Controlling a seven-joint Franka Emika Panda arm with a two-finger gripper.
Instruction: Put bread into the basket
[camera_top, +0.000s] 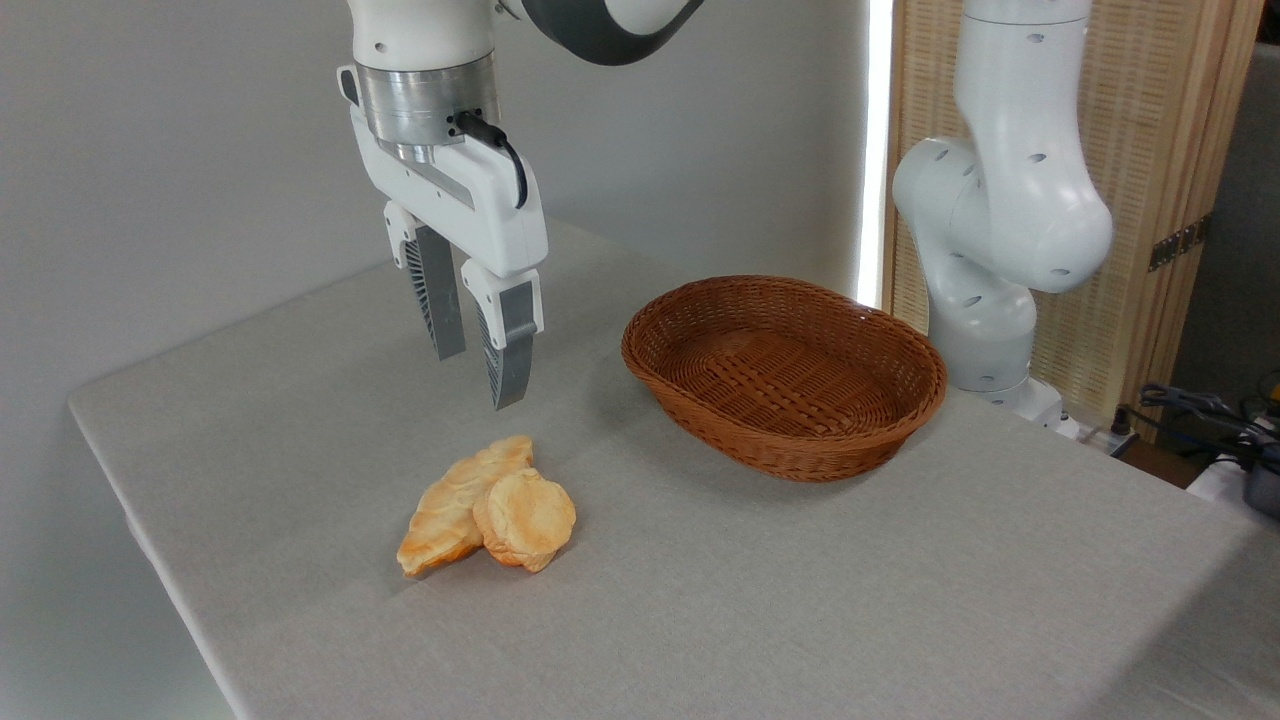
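My gripper (480, 375) hangs w/ jaws apart, holding nothing, above the surface (800, 600). Bread (526, 518) lies at 6 o'clock below it, touching a long pastry (450, 510). Basket (690, 395) sits at 3 o'clock, empty. No readable writing.

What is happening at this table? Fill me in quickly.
A white robot arm's claw hangs open above the grey table, holding nothing. Below it a small round golden bun leans against a longer leaf-shaped golden pastry. The oval brown wicker basket to the right is empty, so no bread has gone in yet.
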